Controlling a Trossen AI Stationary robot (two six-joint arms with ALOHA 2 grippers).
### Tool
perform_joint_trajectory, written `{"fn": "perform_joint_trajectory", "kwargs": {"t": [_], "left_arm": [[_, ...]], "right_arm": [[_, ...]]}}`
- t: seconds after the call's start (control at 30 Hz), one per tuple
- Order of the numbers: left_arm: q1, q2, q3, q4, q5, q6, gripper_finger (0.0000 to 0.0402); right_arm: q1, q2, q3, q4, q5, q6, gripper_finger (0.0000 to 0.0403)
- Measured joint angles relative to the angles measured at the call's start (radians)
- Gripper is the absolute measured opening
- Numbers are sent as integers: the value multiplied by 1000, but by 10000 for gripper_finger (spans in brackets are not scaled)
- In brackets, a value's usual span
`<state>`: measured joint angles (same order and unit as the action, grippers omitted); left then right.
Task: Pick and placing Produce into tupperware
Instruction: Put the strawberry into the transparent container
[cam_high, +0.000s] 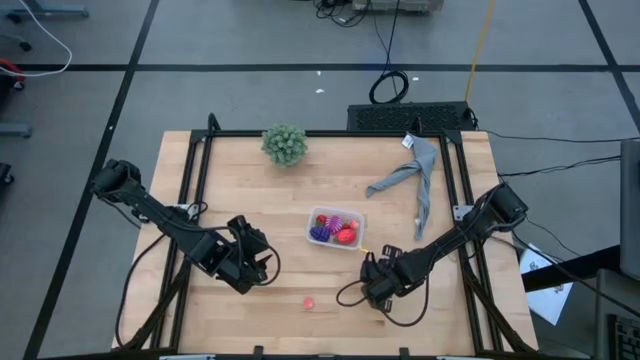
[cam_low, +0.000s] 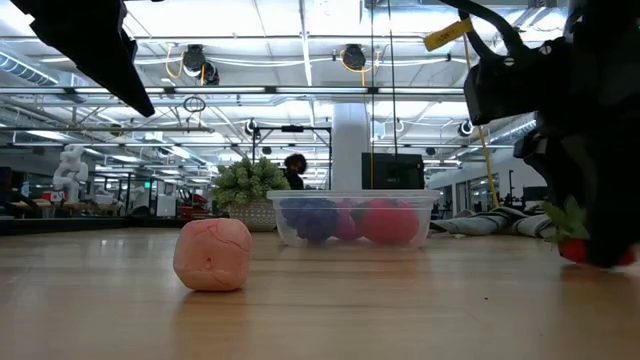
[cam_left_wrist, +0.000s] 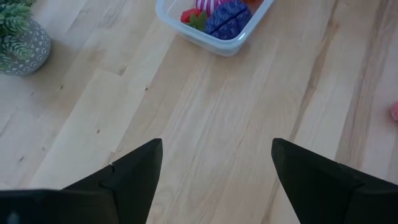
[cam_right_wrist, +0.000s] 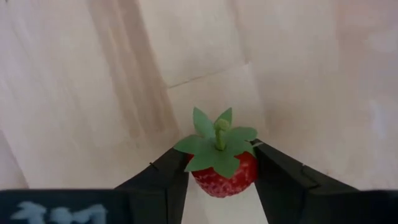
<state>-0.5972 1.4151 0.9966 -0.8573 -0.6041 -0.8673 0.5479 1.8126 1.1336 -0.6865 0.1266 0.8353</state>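
The clear tupperware (cam_high: 335, 229) stands mid-table with a purple cluster (cam_left_wrist: 227, 17), a magenta ball and red pieces inside. A pink fruit (cam_high: 310, 301) lies on the wood near the front edge, also seen in the low view (cam_low: 212, 254). My right gripper (cam_high: 372, 290) is down at the table to the container's near right, shut on a red strawberry (cam_right_wrist: 222, 169) with a green leafy cap. My left gripper (cam_high: 262, 265) hangs open above bare wood to the container's near left (cam_left_wrist: 217, 146), with nothing between its fingers. My right gripper pinches the strawberry's red body (cam_right_wrist: 239, 174) between its two fingers, one finger (cam_right_wrist: 168, 177) on each side, just under the leaf cap. The fingers come steeply from above. The strawberry sits cap up, low at the tabletop (cam_low: 572, 250).
A green bushy plant in a pot (cam_high: 285, 143) stands at the far edge. A grey cloth (cam_high: 410, 180) lies at the far right. Bare wood lies between the container and the near edge, around the pink fruit.
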Motion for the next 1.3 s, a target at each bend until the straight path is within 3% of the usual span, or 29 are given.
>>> {"fn": "perform_joint_trajectory", "kwargs": {"t": [0.37,0.7,1.0,1.3], "left_arm": [[0,0,0,-6,-2,27,308],[0,0,0,-7,-26,57,308],[0,0,0,-6,-26,79,308],[0,0,0,-7,-26,88,308]], "right_arm": [[-88,-123,0,48,1,-113,151],[-260,-230,0,349,3,-422,152],[-411,-166,0,588,3,-654,153],[-470,-116,-24,608,3,-717,153]]}}
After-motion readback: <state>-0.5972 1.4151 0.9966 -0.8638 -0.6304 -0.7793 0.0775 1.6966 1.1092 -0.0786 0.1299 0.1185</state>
